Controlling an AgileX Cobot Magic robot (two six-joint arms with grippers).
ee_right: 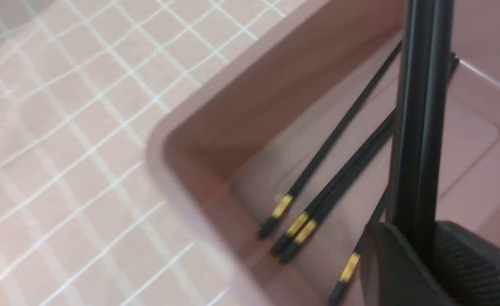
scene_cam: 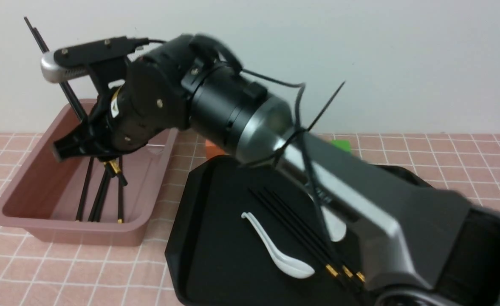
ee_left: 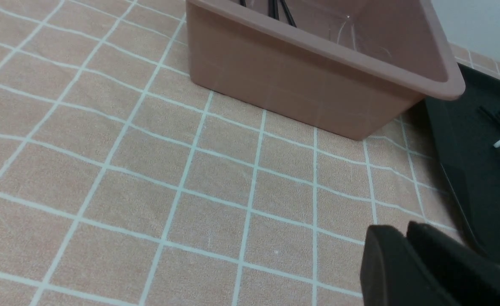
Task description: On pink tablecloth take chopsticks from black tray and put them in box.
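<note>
Right gripper (ee_right: 407, 238): clamping two slender black chopsticks (ee_right: 422, 110) above deep dusty-pink plastic tub (ee_right: 203, 191);
Left gripper (ee_left: 402, 244): closed;
Risk: snagging rim if lowered tilted

From between both arms, we face forward over the tub (scene_cam: 84, 233) and tray (scene_cam: 241, 272). Our left wrist looks low across the cloth (ee_left: 216, 191) at both; our right peers closely down into the tub, common to all three.

The box (scene_cam: 75, 231) looks like smooth, softly glossy plastic; the tray (scene_cam: 228, 272), matt black plastic. That's woven cloth (ee_left: 216, 204) underneath, slightly rough. The spoons (scene_cam: 294, 267) shine like glazed ceramic, and the chopsticks' bands (ee_right: 282, 206) gleam metallic gold.
</note>
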